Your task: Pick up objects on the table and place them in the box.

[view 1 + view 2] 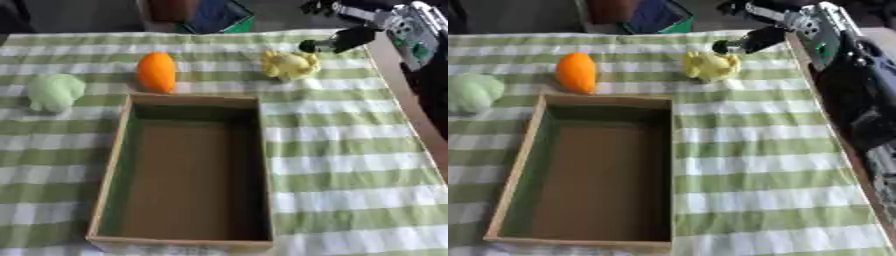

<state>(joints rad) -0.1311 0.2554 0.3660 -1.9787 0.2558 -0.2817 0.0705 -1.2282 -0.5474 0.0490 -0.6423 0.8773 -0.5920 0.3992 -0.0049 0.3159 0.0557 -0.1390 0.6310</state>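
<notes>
Right hand (337,42), finger posture indiscernible, nears the yellow object (289,65) at the box's (109,180) one o'clock; a glancing touch may knock it away.

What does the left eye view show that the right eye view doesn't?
Only the left eye view shows the whole pale green rounded object, with striped cloth to its left; the right eye view cuts it at the edge.

Only the right eye view shows the long stretch of the robot's black right arm running down the table's right side.

Both show the empty brown cardboard box, the orange oval object just behind it, the yellow lumpy object, the green-and-white striped tablecloth, and the right hand reaching beside the yellow object. The left hand appears in neither.
</notes>
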